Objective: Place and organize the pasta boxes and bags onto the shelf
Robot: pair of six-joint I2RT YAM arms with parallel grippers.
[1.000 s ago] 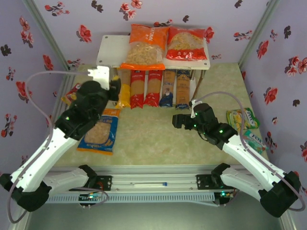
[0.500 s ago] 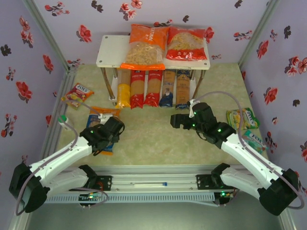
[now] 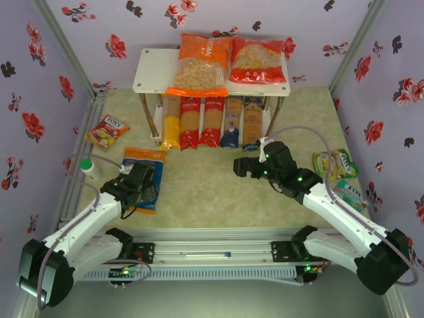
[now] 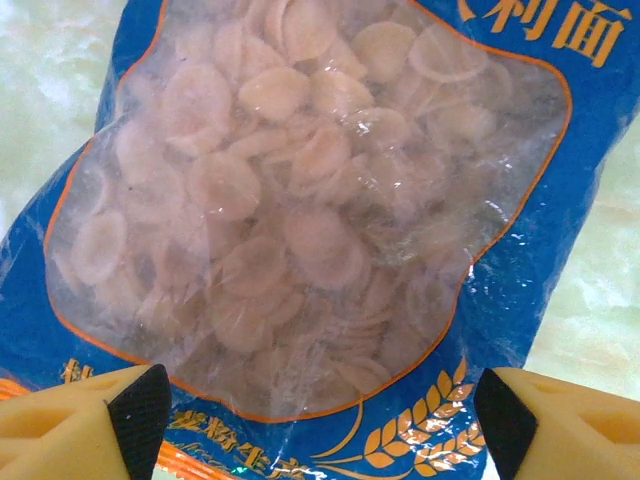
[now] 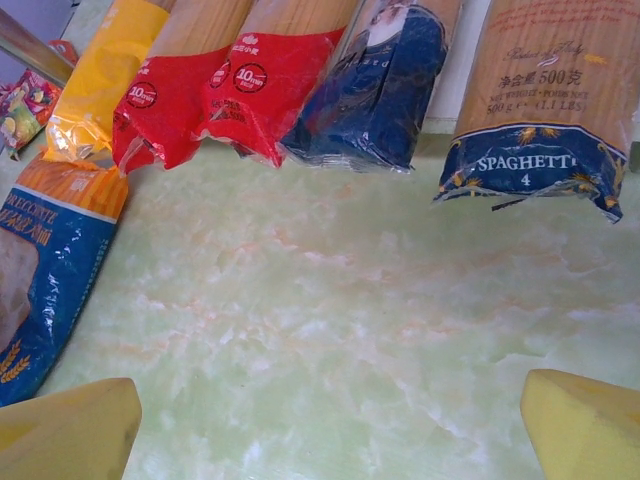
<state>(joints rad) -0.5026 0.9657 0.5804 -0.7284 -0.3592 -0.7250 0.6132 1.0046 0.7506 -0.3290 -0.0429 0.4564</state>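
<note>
The left gripper [image 3: 144,177] hovers over the blue bag [image 3: 146,158], fingers [image 4: 130,410] spread wide, holding nothing. The bag lies flat on the table, at 7 o'clock from the shelf [image 3: 149,73]. The right gripper [image 3: 238,167], at 3 o'clock from the bag, gapes wide and empty.

Walls [image 3: 99,20]: lavender, printed with red and black flowers, on three sides. Metal struts [image 3: 65,50] run up the back corners. Desk [image 3: 199,192]: pale green marbled surface, evenly lit.
</note>
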